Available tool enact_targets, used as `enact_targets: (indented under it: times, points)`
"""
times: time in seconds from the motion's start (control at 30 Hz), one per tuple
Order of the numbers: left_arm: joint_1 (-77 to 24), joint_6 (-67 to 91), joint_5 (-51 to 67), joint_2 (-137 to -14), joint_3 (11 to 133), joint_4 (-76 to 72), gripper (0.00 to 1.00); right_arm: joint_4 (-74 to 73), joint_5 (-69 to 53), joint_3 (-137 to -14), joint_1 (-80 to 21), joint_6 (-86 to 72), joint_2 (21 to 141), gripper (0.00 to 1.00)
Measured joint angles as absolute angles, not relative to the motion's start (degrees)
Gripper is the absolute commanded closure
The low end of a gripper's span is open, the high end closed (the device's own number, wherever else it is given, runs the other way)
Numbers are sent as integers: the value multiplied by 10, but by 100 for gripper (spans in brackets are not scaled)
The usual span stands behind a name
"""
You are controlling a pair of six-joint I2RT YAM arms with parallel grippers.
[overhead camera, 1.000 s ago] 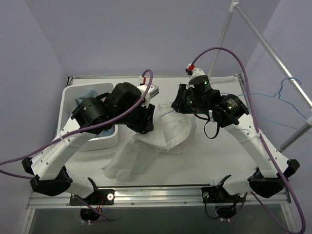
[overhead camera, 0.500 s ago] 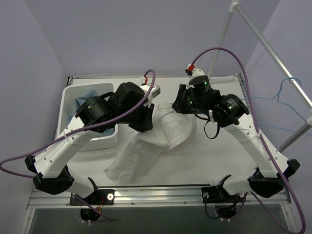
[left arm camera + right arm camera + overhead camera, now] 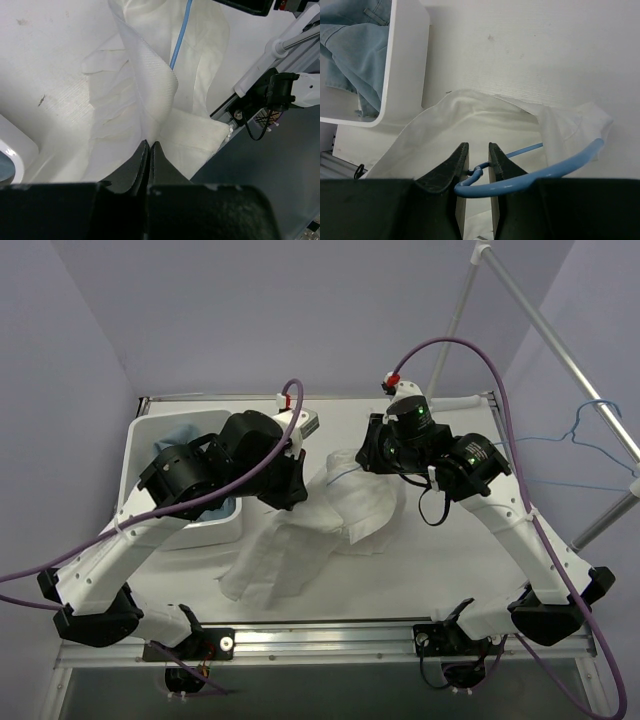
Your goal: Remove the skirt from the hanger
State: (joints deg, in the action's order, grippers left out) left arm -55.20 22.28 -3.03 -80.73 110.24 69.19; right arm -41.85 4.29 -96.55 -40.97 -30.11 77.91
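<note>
The left pincer [image 3: 150,145], pinched tight on the white skirt [image 3: 300,552] in the middle of the table [image 3: 410,585], has only just closed on it. The right pincer [image 3: 476,152] grips the blue hanger [image 3: 555,167], so the skirt may be slipping off.

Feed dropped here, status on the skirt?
Left hand pinching skirt. Right hand clamped on blue hanger. Hanger partly inside skirt. White bin close beside.
</note>
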Motion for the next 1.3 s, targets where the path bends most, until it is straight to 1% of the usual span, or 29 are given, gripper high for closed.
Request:
enact_targets:
  times: [0.2,0.4,0.6,0.77,1.0,1.3]
  points:
    - [-549,227,-45,-770,1075,683,98,-419,57,-966,-410,-301,779,100]
    - [-521,237,-47,-730,1028,679,98,-422,62,-966,-405,-300,778,100]
    - [-490,238,-35,-701,1002,677,98,-427,60,-967,-357,-299,762,100]
    - [-483,238,-7,-674,982,663,98,-439,60,-976,-310,-299,754,100]
    - [-483,246,77,-610,908,590,98,-448,54,-990,-307,-300,765,100]
    - [-482,257,132,-541,853,514,98,-452,25,-1000,-283,-310,795,100]
